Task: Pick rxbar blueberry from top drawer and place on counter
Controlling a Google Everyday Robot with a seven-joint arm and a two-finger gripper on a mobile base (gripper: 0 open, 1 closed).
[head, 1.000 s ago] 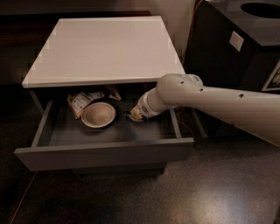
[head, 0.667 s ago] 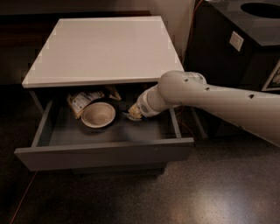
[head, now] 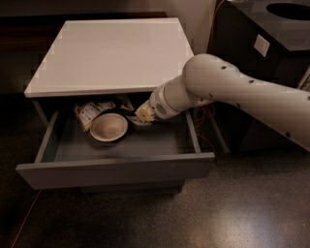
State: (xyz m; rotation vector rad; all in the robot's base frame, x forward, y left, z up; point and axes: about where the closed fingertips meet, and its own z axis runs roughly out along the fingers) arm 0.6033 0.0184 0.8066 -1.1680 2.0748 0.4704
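The top drawer (head: 116, 169) is pulled open under the white counter (head: 111, 53). My gripper (head: 144, 115) is over the drawer at its back middle, well above its floor, just right of a tan bowl. A small dark flat thing with a light edge (head: 134, 119) is right at the gripper's tip; it may be the rxbar blueberry, but the gripper hides most of it. The gripper holds it.
A tan bowl (head: 109, 127) and a crinkled tan-and-white snack bag (head: 90, 111) sit in the back left of the drawer. A dark counter with a round hole (head: 286, 12) stands at the right. Red cables (head: 206, 116) hang beside the cabinet.
My gripper has lifted the small dark thing and moved a little left, closer to the bowl. The drawer and its other contents have not moved.
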